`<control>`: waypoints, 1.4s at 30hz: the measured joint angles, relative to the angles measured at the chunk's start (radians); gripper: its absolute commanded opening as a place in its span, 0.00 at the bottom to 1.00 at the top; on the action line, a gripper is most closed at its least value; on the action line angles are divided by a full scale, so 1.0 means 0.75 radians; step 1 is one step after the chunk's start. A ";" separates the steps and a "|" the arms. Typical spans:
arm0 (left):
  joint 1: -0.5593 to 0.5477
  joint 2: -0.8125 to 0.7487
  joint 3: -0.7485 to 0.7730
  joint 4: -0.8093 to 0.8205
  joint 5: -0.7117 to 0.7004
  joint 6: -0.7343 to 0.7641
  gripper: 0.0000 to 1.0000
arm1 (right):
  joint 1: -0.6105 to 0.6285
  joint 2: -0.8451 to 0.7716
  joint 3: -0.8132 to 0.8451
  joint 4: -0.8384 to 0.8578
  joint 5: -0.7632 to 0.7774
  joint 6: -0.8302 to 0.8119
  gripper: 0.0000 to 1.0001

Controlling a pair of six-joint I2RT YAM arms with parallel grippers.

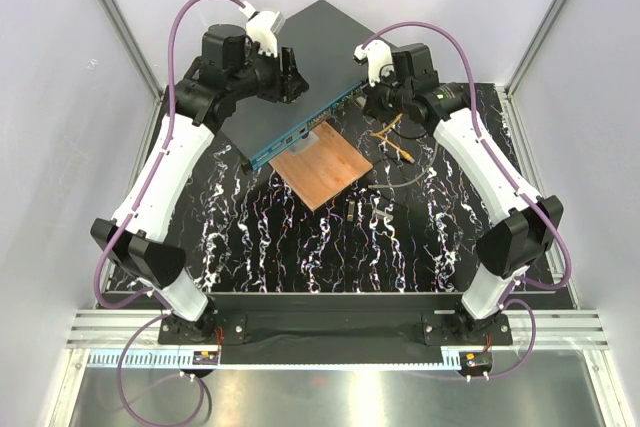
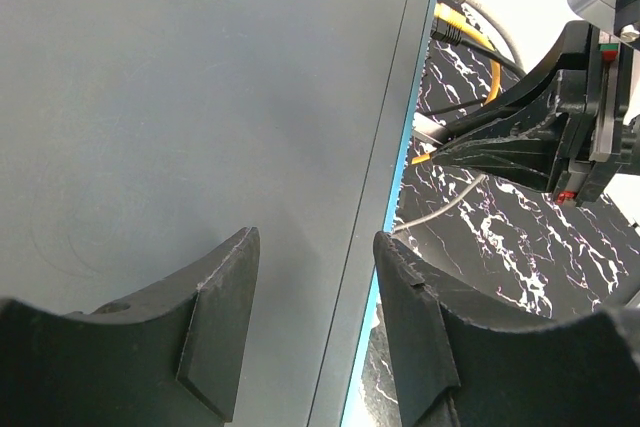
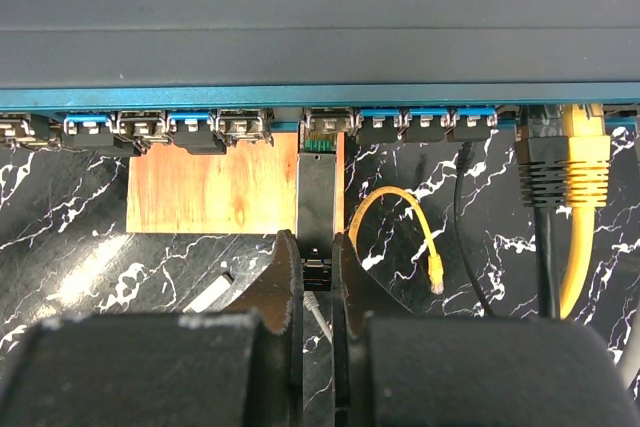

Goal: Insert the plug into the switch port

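Note:
The switch (image 1: 290, 67) is a flat dark grey box lying at the back middle, its blue socket face (image 3: 320, 99) turned toward the right wrist camera. My right gripper (image 3: 318, 247) is shut on the plug (image 3: 318, 192), a narrow grey block. The plug's green-edged front end is at the mouth of a socket (image 3: 328, 125) near the middle of the row. In the top view the right gripper (image 1: 368, 99) is at the switch's blue edge. My left gripper (image 2: 315, 247) is open over the switch's top (image 2: 200, 97), close to its blue edge, and holds nothing.
A brown square board (image 1: 322, 169) lies under the switch's front edge. A yellow cable (image 3: 582, 162) and a black cable (image 3: 535, 162) sit in sockets to the right. A short yellow cable loop (image 3: 400, 212) and a small white piece (image 3: 210, 295) lie on the black marbled mat.

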 measured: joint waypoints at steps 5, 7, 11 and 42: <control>0.000 0.000 0.000 0.005 0.000 0.000 0.55 | -0.007 0.000 0.000 0.002 -0.020 -0.013 0.00; 0.000 0.000 0.000 0.005 0.000 0.000 0.55 | -0.008 0.000 0.000 0.002 -0.022 -0.017 0.00; 0.000 0.000 0.000 0.005 0.000 0.000 0.55 | -0.008 -0.001 0.000 0.003 -0.023 -0.025 0.00; 0.000 0.000 -0.011 0.034 0.001 -0.001 0.55 | -0.050 -0.018 -0.038 0.051 -0.113 -0.002 0.00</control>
